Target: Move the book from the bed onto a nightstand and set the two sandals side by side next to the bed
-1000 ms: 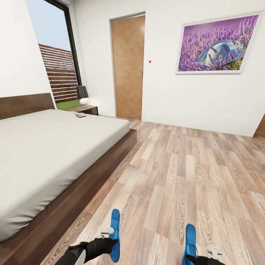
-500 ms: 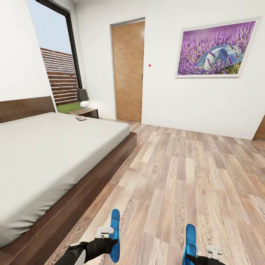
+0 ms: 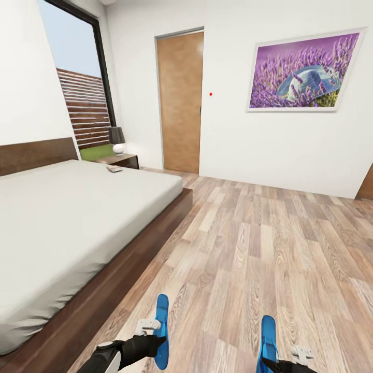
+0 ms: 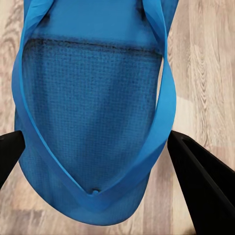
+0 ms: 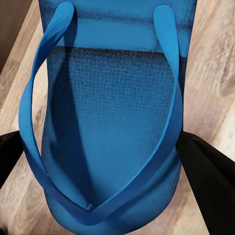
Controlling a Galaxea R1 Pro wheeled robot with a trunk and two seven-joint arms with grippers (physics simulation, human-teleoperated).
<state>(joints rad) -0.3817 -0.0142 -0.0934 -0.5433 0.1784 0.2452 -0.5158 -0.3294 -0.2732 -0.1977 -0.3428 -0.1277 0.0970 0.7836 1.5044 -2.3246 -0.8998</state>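
Blue sandals (image 3: pixel 162 330) (image 3: pixel 268 343) are clamped one in each gripper (image 3: pixel 155 339) (image 3: pixel 274 362), long axes pointing far, parallel to the bed (image 3: pixel 77 217) at left.

- Two bright blue sandals, left (image 3: pixel 162 330) and right (image 3: pixel 268 339), held edge-up above the wooden floor
- Small book (image 3: pixel 114 169) lying flat on the bed (image 3: pixel 67 217), far corner, near the nightstand (image 3: pixel 120 160)

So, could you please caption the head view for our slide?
Each end effector, left and right, carries a blue sandal over the wood floor beside the bed.
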